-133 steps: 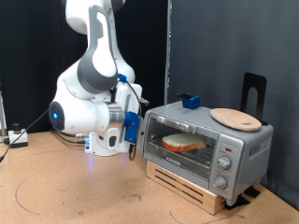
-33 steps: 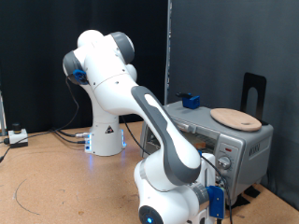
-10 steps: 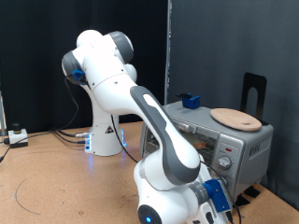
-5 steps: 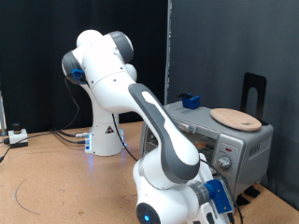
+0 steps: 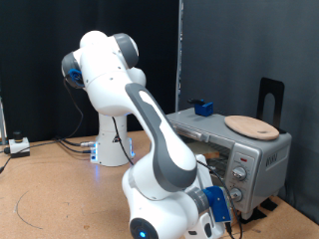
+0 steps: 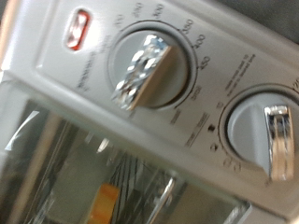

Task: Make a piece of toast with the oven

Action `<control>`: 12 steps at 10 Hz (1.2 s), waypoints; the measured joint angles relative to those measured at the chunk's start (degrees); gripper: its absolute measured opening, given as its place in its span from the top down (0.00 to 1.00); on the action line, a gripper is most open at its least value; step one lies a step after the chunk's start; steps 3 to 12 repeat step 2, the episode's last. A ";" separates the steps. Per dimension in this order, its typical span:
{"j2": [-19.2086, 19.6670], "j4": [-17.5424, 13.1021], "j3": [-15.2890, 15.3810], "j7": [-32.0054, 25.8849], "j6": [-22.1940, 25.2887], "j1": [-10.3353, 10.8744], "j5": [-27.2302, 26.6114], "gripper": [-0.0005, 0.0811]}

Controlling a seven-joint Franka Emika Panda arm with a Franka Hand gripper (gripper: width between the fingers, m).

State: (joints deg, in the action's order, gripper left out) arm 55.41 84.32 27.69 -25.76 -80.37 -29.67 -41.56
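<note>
The pincer [image 5: 227, 204], its opening impossible to judge, hangs just before the oven [image 5: 254, 154].

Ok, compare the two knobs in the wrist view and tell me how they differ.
The first knob sits beside the red indicator light, ringed by printed numbers; the second knob has none legible around it. The first knob's chrome grip bar is tilted diagonally; the second's stands nearly upright. Both are round grey dials on the oven panel. The fingers do not show.
</note>
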 joint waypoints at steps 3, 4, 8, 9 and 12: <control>-0.13 -3.89 -0.69 2.13 3.84 -0.66 1.37 0.01; -0.13 -3.89 -0.69 2.13 3.84 -0.66 1.37 0.01; -0.13 -3.89 -0.69 2.13 3.84 -0.66 1.37 0.01; -0.13 -3.89 -0.69 2.13 3.84 -0.66 1.37 0.01; -0.13 -3.89 -0.69 2.13 3.84 -0.66 1.37 0.01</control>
